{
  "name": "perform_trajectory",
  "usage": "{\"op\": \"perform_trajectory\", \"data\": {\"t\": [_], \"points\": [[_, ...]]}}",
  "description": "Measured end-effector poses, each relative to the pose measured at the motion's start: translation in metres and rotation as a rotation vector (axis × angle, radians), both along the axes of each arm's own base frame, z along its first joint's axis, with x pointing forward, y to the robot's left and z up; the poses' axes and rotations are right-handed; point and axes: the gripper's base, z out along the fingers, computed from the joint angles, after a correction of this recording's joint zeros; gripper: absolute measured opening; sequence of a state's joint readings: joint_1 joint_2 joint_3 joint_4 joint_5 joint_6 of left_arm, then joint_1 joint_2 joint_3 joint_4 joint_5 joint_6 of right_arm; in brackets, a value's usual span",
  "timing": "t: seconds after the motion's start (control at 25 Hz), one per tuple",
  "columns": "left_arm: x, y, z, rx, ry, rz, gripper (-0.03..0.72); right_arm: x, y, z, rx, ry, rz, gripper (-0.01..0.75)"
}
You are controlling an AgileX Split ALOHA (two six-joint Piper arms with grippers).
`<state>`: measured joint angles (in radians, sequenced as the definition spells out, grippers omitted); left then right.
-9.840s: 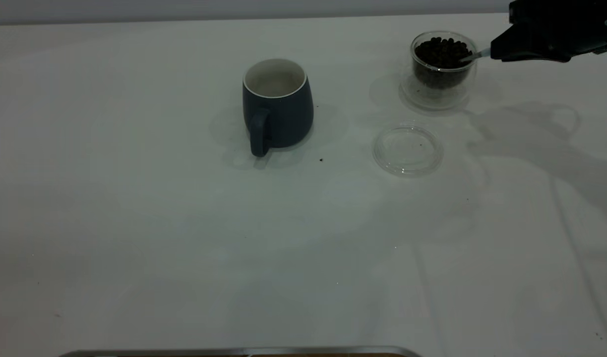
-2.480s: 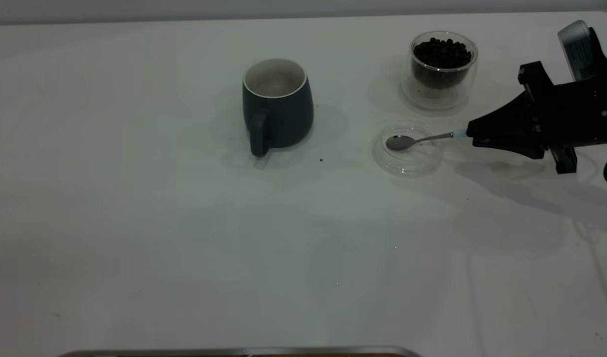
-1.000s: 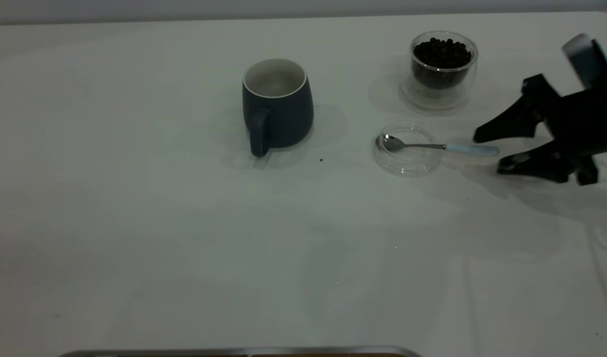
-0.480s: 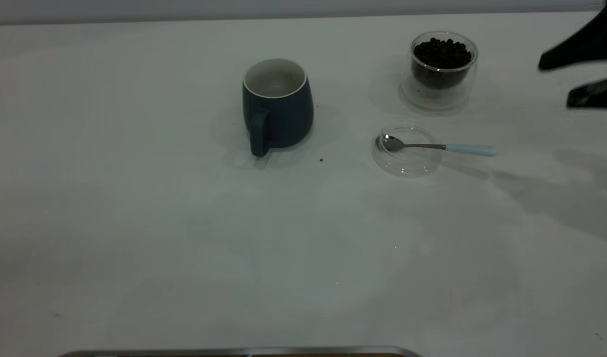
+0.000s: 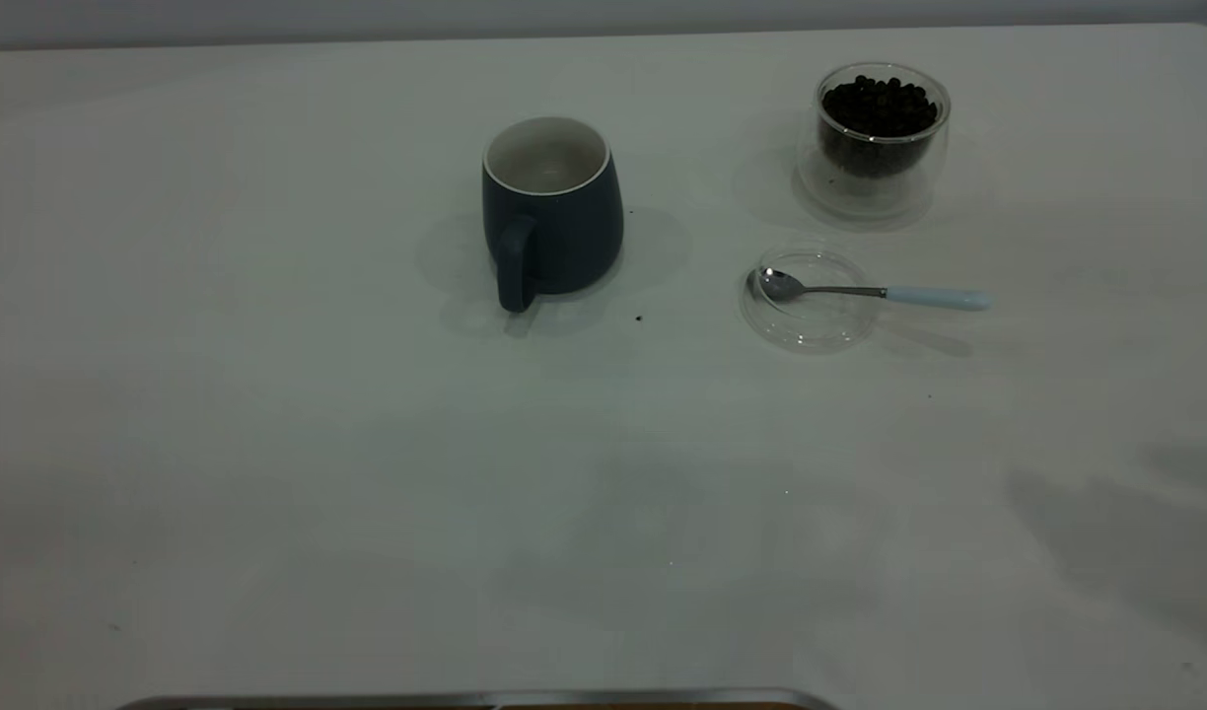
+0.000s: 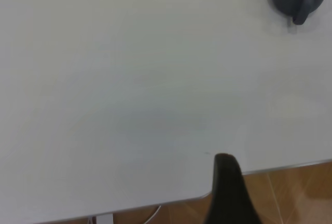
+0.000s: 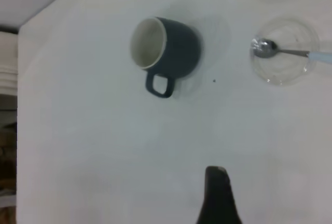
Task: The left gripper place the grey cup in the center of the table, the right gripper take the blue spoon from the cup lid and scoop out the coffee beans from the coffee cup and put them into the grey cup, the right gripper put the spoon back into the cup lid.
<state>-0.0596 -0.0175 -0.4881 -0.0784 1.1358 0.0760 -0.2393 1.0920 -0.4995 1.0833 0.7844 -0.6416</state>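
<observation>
The mug stood upright near the middle of the desk, handle toward the camera. The spoon lay with its bowl in the lid — handle jutting right. The glass cup held beans. Whether either arm's jaws were spread or pressed together — I could not tell.

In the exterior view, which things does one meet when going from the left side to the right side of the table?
grey cup → cup lid, with the bowl of the blue spoon in it and its pale handle reaching right past the rim. The coffee cup stands behind these, a little right of the lid.
</observation>
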Motion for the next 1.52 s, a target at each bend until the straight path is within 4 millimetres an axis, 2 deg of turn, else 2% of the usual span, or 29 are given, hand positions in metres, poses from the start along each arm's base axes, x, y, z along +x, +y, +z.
{"op": "perform_trajectory", "data": {"t": [0.16,0.32,0.76,0.92,1.08,1.52], "points": [[0.000,0.000,0.000,0.003,0.000,0.002,0.555,-0.033,0.005,0.028,-0.094,-0.121,0.024,0.592],[0.000,0.000,0.000,0.004,0.000,0.002,0.555,-0.063,0.007,0.042,-0.229,-0.218,0.036,0.592],[0.000,0.000,0.000,0.004,0.000,0.002,0.555,-0.138,0.004,0.045,-0.560,-0.274,-0.002,0.592],[0.000,0.000,0.000,0.004,0.000,0.002,0.555,-0.156,0.001,0.046,-0.632,-0.334,-0.055,0.592],[0.000,0.000,0.000,0.004,0.000,0.002,0.555,-0.170,0.000,0.044,-0.675,-0.378,-0.022,0.592],[0.000,0.000,0.000,0.004,0.000,0.002,0.555,-0.187,-0.008,0.040,-0.742,-0.441,0.010,0.592]]}}
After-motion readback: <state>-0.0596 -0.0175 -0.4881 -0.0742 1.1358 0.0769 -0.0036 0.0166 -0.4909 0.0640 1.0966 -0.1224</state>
